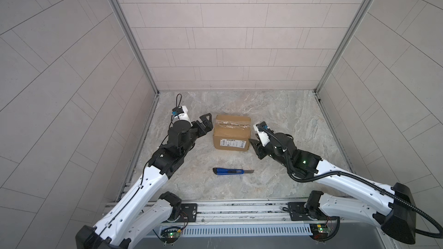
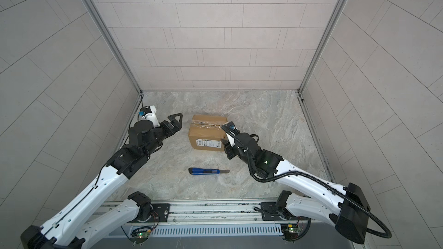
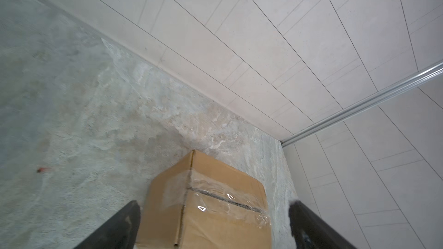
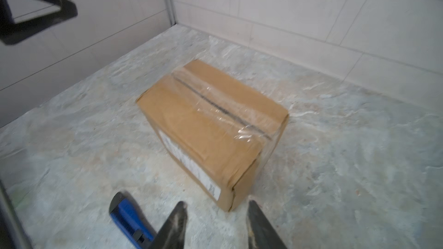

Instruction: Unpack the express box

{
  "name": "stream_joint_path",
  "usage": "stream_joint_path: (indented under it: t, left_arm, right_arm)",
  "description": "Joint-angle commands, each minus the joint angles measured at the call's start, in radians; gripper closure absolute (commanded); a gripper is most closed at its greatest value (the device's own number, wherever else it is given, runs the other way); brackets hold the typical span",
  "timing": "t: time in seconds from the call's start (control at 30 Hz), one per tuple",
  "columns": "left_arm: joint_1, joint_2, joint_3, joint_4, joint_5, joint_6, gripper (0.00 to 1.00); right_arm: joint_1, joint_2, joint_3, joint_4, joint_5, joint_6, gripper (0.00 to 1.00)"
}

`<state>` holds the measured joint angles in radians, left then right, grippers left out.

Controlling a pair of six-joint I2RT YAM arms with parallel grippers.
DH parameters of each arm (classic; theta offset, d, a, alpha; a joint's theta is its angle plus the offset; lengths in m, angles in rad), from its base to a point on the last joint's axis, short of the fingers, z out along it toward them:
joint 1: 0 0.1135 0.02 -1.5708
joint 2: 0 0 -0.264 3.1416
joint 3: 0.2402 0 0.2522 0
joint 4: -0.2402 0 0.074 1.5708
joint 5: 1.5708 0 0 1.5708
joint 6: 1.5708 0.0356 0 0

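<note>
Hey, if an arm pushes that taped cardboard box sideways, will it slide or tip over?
The box sits flat on a broad base and looks low, so it would probably slide rather than tip. Its walls look flat and square, so it is likely stiff enough to squeeze. The glossy tape on top may be slippery.

Both top views looked steeply down from above my base rail [image 1: 239, 208] toward the back wall [image 1: 227, 32], sharing the whole table [image 1: 287, 116]. My wrist cameras looked closely past left gripper [image 3: 214, 203] and right gripper [image 4: 217, 204] from opposite sides; all views shared the express box [image 1: 232, 131].
</note>
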<state>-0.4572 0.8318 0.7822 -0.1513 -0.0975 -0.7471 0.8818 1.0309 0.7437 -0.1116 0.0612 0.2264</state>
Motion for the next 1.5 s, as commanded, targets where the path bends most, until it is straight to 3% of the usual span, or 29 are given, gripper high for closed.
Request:
stream_joint_path:
  t: [0.0,0.13,0.4,0.67,0.87,1.13,1.33,1.47]
  left_arm:
    - [0.02,-0.05,-0.032,-0.042,-0.028,0.091,0.0]
    - [0.048,-0.102,-0.04,-0.08,-0.076,0.122,0.0]
    - [0.161,-0.213,-0.085,-0.124,-0.066,0.129,0.0]
    - [0.227,-0.243,-0.101,-0.152,-0.062,0.107,0.0]
    - [0.253,-0.249,-0.101,-0.167,-0.056,0.103,0.0]
    - [0.255,-0.257,-0.094,-0.185,-0.077,0.114,0.0]
    - [0.255,-0.262,-0.086,-0.193,-0.09,0.118,0.0]
    - [0.256,-0.261,-0.092,-0.195,-0.09,0.109,0.0]
  right_arm:
    - [0.027,0.041,-0.003,-0.077,-0.21,-0.029,0.44]
    - [0.076,0.196,0.039,-0.052,-0.292,-0.087,0.4]
    - [0.153,0.481,0.148,-0.013,-0.277,-0.191,0.37]
    - [0.18,0.649,0.224,-0.035,-0.271,-0.227,0.37]
    - [0.184,0.752,0.313,-0.125,-0.205,-0.229,0.41]
    - [0.186,0.845,0.383,-0.172,-0.15,-0.205,0.54]
    - [0.185,0.859,0.385,-0.152,-0.108,-0.189,0.77]
    - [0.184,0.849,0.395,-0.145,-0.07,-0.162,0.86]
